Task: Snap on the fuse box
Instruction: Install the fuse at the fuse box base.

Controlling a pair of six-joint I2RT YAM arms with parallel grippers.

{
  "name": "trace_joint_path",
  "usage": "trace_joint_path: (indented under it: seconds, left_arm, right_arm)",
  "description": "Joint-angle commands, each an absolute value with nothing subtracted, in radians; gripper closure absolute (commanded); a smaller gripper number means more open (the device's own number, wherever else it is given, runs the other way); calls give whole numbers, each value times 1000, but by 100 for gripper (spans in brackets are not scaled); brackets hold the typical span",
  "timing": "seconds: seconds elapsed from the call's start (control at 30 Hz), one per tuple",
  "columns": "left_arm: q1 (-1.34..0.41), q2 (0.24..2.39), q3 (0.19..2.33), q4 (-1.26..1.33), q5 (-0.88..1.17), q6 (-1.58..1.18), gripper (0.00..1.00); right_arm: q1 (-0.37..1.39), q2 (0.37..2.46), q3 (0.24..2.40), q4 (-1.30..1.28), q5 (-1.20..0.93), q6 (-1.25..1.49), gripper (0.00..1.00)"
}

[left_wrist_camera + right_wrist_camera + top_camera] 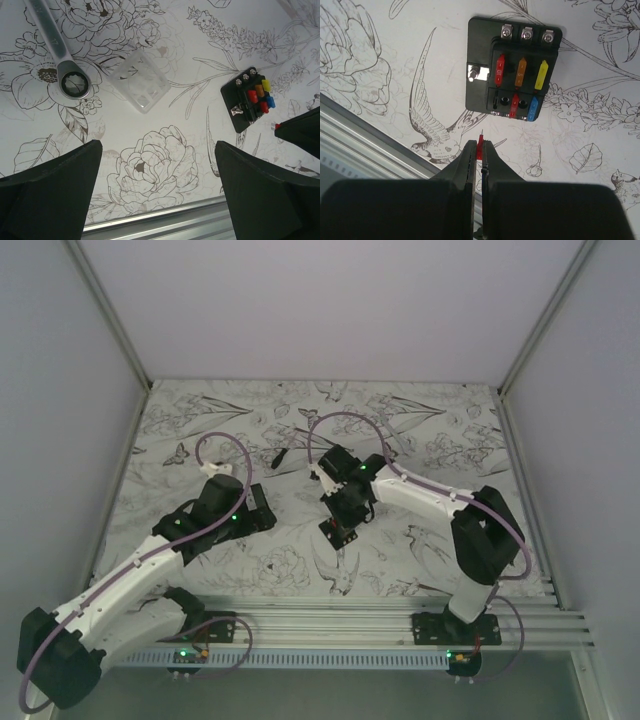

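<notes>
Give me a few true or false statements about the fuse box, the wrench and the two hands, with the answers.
1. The right hand pinches a small red fuse. True.
2. The left hand is shut on the wrench. False: it is open and empty, and the wrench lies apart from it.
3. The clear cover is snapped onto the fuse box. False: it lies apart from the box, next to the wrench.
4. A yellow fuse sits in the fuse box. True.
</notes>
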State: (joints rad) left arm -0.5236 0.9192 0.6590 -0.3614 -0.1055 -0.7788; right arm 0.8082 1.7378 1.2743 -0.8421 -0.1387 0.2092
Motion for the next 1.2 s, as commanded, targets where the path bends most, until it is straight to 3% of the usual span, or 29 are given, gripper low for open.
trace_joint_path:
  seconds: [0.0, 1.17]
  left_arm:
    - [-517, 924, 683, -399, -140, -747, 0]
    - [-515, 942, 692, -400, -115, -767, 0]
  right_arm:
    - [803, 1772, 1335, -859, -121, 235, 100]
    - [802, 1884, 1354, -801, -68, 275, 100]
